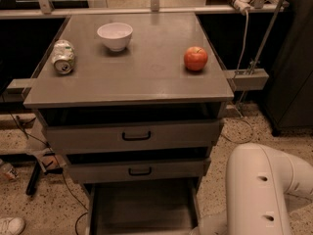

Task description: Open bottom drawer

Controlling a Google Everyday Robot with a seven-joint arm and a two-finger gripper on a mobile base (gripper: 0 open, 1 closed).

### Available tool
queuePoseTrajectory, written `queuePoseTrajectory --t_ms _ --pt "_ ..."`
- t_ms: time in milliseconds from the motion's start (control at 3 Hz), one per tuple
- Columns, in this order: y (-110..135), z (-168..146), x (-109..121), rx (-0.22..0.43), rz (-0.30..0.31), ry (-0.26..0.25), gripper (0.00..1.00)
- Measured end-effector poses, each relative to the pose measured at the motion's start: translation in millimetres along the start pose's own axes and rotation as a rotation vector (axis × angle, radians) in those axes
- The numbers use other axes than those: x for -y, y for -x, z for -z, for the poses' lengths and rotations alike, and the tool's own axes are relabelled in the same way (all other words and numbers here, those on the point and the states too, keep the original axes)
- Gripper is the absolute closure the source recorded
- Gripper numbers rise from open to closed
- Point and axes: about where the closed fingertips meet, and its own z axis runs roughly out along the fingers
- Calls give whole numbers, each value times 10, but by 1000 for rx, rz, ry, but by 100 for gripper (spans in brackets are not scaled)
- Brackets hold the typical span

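The bottom drawer (142, 207) stands pulled out toward me under the grey cabinet. Its plain grey inside shows, and its front and handle are cut off by the lower edge of the camera view. Above it is the mid-sized drawer front (139, 171) with a small black handle. The widest top drawer front (132, 136) sits slightly ajar above that. My white arm (264, 195) fills the lower right and bends down toward the open drawer's right corner. The gripper is out of view below the frame.
On the cabinet top (146, 77) lie a crushed can (63, 57) at the left, a white bowl (115, 35) at the back and a red apple (195, 58) at the right. Cables and a dark stand leg (36, 175) lie on the speckled floor at left.
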Motion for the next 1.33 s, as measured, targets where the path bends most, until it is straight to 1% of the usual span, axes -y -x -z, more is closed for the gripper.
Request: queuePoseTrajectory --t_ms 1333 --pt "-43 36 7 -1 -23 -4 0"
